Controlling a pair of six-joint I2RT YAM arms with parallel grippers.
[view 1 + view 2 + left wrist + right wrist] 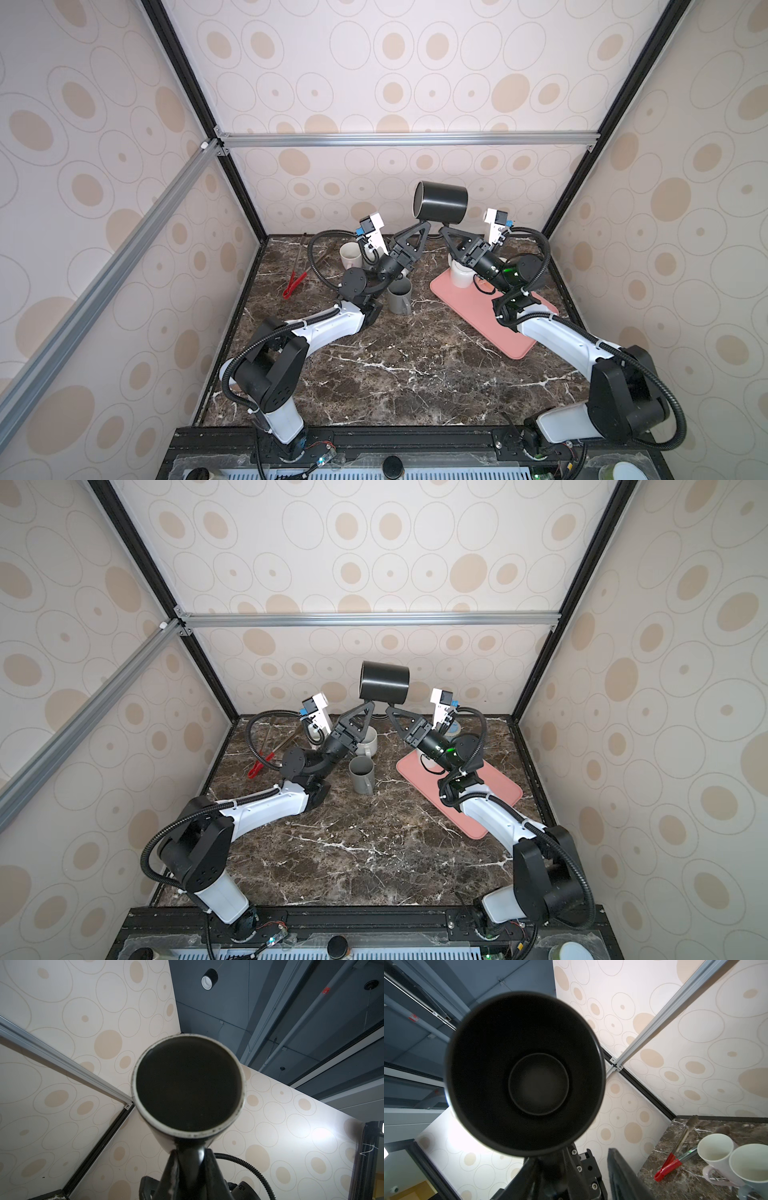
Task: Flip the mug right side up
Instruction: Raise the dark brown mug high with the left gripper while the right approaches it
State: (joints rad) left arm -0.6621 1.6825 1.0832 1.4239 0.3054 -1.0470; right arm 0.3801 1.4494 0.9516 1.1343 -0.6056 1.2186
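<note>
Two arms slope up from the front rail and lean inward, wrists tipped upward so their pincers meet high over the back of the marble table [395,365]. The left gripper [425,225] is clamped narrow on the handle of the black mug [442,202]. The mug hangs in the air on its side, base toward the left wrist camera and mouth toward the right one. The right gripper [444,230] sits just under the mug, jaws partly spread, gripping nothing.

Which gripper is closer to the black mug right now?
Left. The left gripper is shut on the handle of the black mug; the right gripper sits open just under the mug, not gripping.
</note>
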